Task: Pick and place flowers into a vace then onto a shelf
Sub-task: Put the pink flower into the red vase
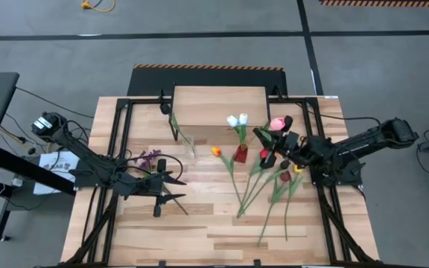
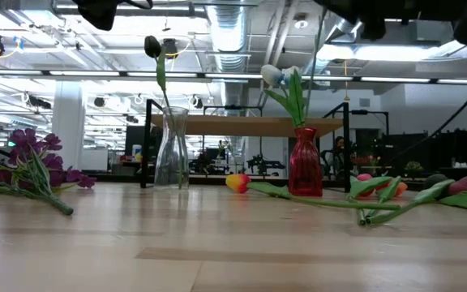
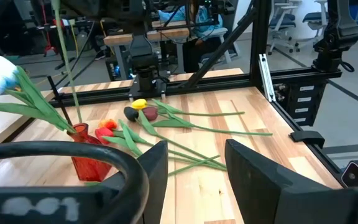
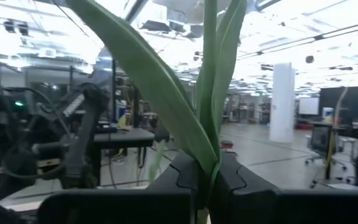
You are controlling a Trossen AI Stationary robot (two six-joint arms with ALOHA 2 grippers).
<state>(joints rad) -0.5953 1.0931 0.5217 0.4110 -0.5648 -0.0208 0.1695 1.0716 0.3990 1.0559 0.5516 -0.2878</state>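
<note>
High view: two vases (image 1: 240, 154), right tool (image 1: 278, 141) clamps one pink tulip (image 1: 277, 123); left tool (image 1: 176, 187) half-open, empty.

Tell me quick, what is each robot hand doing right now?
Left gripper: open, holding nothing, above the table.
Right gripper: shut on a pink tulip's green stem.

Probably an industrial lab: exposed ceiling ducts (image 2: 233, 36), hazard-striped concrete floor (image 1: 207, 68).
</note>
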